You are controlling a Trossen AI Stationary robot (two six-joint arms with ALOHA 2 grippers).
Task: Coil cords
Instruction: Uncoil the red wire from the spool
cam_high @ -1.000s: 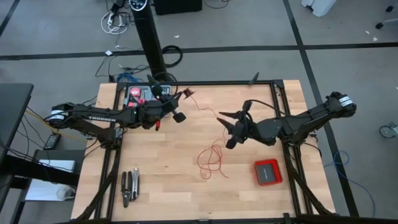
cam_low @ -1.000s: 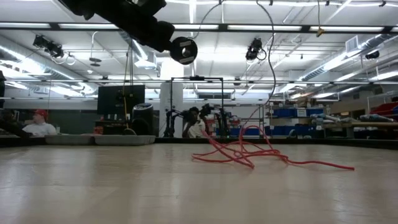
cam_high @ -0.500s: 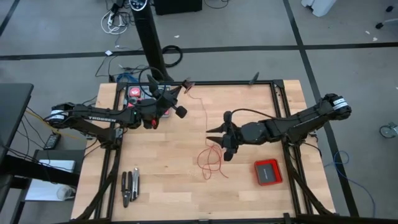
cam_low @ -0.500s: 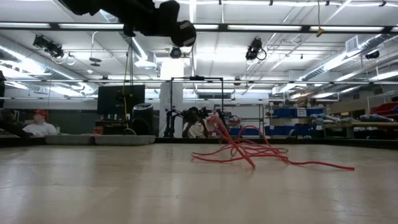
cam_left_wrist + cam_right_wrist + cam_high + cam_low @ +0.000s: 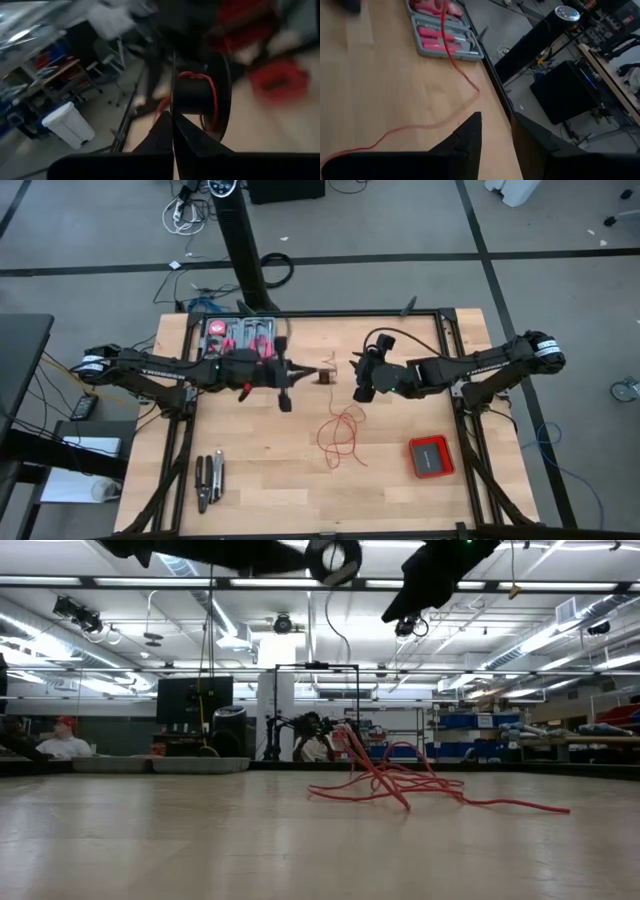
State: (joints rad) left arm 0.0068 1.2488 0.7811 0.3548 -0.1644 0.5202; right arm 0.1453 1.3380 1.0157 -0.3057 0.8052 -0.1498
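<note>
Red wire (image 5: 342, 432) lies mostly as loose squiggly loops on the wooden table (image 5: 250, 470), a little toward the right of its middle, with one thin strand rising from the heap toward the two grippers above it. In the low view the same loops (image 5: 400, 785) sprawl flat across the boards with a long tail running off to the right.

A few turns of the wire are wound on a small black spool (image 5: 200, 95), seen close in the left wrist view. The left gripper (image 5: 322, 374) is clenched on that spool, its dark fingers (image 5: 167, 132) pressed together against the spool's flange, and holds it in the air over the middle of the table. The left arm reaches in from the left edge, lying nearly level across the boards.

The right gripper (image 5: 358, 377) hangs just beside the spool, facing it, its fingers (image 5: 470, 135) parted with a clear gap between them and nothing in it. In its wrist view the wire (image 5: 450, 55) runs across the boards ahead. The right arm stretches in from the right edge.

A grey tool tray (image 5: 240, 332) with red-handled tools sits at the far left corner, pliers (image 5: 209, 480) lie near the front left, and a flat red box (image 5: 431, 457) rests right of the loops.
</note>
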